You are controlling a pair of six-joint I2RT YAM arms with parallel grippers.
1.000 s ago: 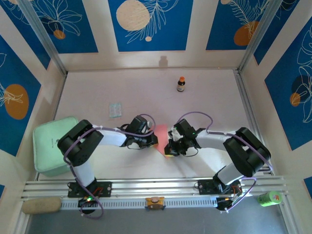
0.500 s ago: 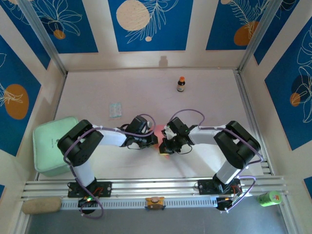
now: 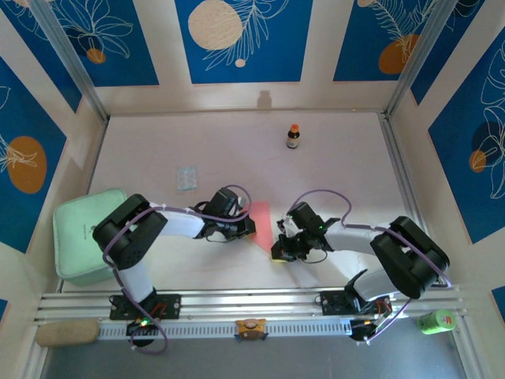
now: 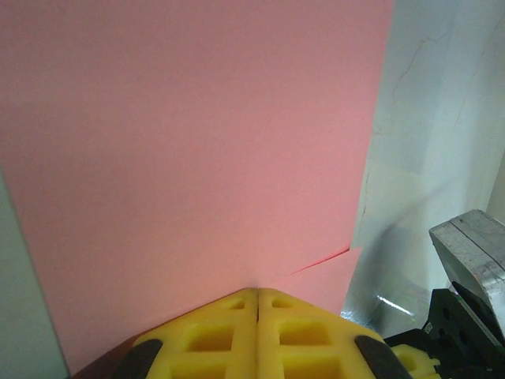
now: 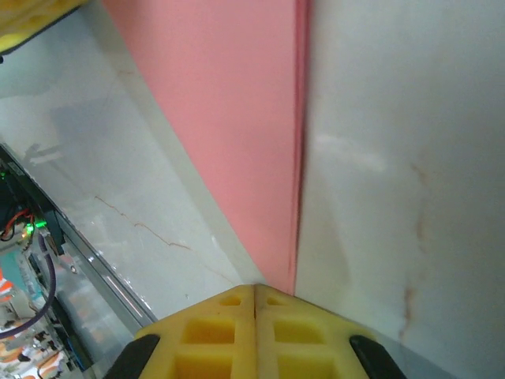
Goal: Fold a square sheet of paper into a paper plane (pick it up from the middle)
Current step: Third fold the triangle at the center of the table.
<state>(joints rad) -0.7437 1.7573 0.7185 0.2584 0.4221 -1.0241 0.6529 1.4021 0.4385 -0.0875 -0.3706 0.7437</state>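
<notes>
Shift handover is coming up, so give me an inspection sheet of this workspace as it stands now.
Surface: pale table, no spills seen.
Job's things: pink paper, partly folded, flat between the arms.
Clutter: small bottle, pale packet, mint-green box.
Grippers: left gripper and right gripper both shut, tips at the paper.
Cables: purple cables looped along both arms.
Surroundings: blue patterned walls; green container beyond the rail.

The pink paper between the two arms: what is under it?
Pale tabletop shows beside the pink paper, which lies flat on it. A lower pink layer peeks out at one corner, so the sheet is folded. Anything beneath its middle is covered.
</notes>
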